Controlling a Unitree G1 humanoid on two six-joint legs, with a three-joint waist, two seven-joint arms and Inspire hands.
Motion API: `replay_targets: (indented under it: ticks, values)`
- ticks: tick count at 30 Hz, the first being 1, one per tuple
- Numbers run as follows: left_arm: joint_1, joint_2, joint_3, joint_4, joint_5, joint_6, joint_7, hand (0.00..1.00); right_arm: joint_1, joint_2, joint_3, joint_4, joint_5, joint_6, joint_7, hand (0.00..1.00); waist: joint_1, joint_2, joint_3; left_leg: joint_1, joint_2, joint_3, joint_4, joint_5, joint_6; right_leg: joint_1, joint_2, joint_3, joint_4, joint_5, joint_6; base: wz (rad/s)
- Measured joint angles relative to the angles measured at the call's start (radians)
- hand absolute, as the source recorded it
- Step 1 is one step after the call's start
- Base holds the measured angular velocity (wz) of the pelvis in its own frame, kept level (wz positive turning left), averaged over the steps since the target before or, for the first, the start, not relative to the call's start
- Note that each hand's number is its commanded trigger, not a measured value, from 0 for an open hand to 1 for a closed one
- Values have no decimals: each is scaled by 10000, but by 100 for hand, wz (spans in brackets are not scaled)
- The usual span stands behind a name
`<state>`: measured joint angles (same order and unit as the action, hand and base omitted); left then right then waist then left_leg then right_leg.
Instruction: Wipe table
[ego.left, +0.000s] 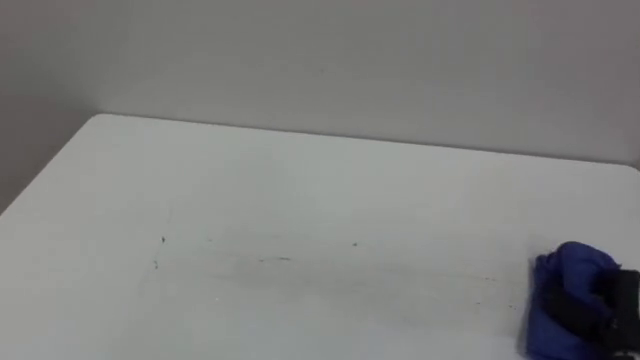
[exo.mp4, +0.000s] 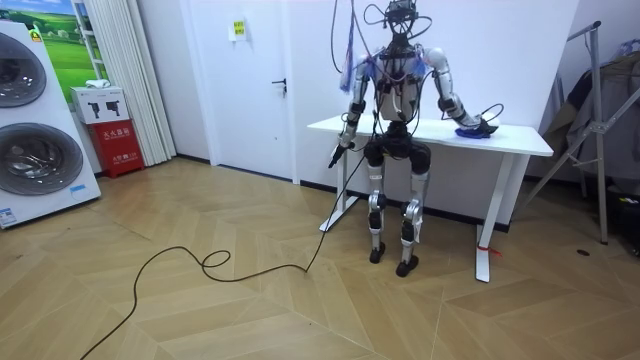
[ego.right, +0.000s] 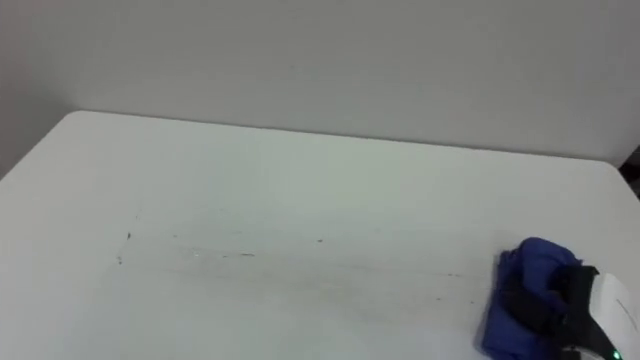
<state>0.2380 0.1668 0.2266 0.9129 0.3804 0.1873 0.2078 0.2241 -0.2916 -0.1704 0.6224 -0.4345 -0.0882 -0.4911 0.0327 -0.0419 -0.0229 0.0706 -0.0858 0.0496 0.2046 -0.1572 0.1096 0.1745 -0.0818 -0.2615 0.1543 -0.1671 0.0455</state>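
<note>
The dark fingers (ego.right: 545, 305) of the right hand (ego.right: 605, 305) were clenched over one blue cloth (ego.right: 530, 262), grasping it. The cloth lay bunched on the near right part of the one white table (ego.right: 300, 180), with the hand's pale back just to its right. Across the middle of the tabletop we saw a faint streak (ego.left: 275, 260) and a few small dark specks (ego.left: 163, 239), well apart from the cloth.

In the room view the robot stood upright at the near edge of the table, facing the wall, its right arm stretched out to the cloth. The left hand (exo.mp4: 343, 142) hung at its side by the table's left end; it was open. At that view's left stood two washing machines (exo.mp4: 28, 160), stacked, and one white door (exo.mp4: 255, 80) in the far wall.
</note>
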Motion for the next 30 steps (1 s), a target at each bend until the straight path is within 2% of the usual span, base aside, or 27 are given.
replay_targets:
  ticks: [2,11,13,17,22,23,25,27,30]
  values:
    - [48,-3,-56,1,-220,-11,106,0,-15,8,3,85,-254,48,0,0,-8,-2,2,76,21,40,-48,-9,15,26,45,163,7,99,-17,-12]
    - [45,-8,-393,-4,-661,-67,173,0,-172,176,63,-196,-815,712,69,0,-15,6,15,87,95,47,-75,-32,-22,62,110,175,-1,143,-44,-1]
    - [44,-10,-432,-4,-724,-67,153,0,-163,186,137,-582,-849,997,212,0,-5,14,23,80,112,74,-89,-28,-38,35,126,189,-2,150,-55,-7]
    - [122,1,-431,0,-726,-35,-42,0,-128,172,243,-1383,-1192,1380,719,0,22,124,110,83,214,315,-94,-74,-92,-24,209,406,-12,206,-140,-18]
    - [129,-1,-429,-1,-723,-35,-331,0,-133,165,194,-1940,-1510,1687,1277,0,7,174,135,31,256,366,-127,-58,-143,-158,254,571,44,182,-179,-3]
    - [130,-1,-429,-3,-724,-35,-437,0,-131,160,189,-2139,-1622,1754,1405,0,-3,204,179,0,265,377,-130,-48,-158,-192,263,578,50,182,-181,-5]
    - [130,0,-424,-15,-725,-35,-495,0,-122,158,164,-2300,-1634,1777,1528,0,-22,211,183,-76,272,377,-130,-39,-172,-291,269,594,71,168,-204,0]
    - [168,7,-331,-196,-726,-15,-635,0,-123,148,41,-2529,-1698,1848,1782,0,-13,190,265,-85,305,426,-135,-22,-194,-390,291,655,158,154,-226,-5]
    - [264,50,-316,-380,-733,8,-684,0,-99,150,-84,-3176,-1747,2017,2173,0,-47,143,287,-236,328,474,-132,-3,-220,-578,289,665,228,126,-271,-5]
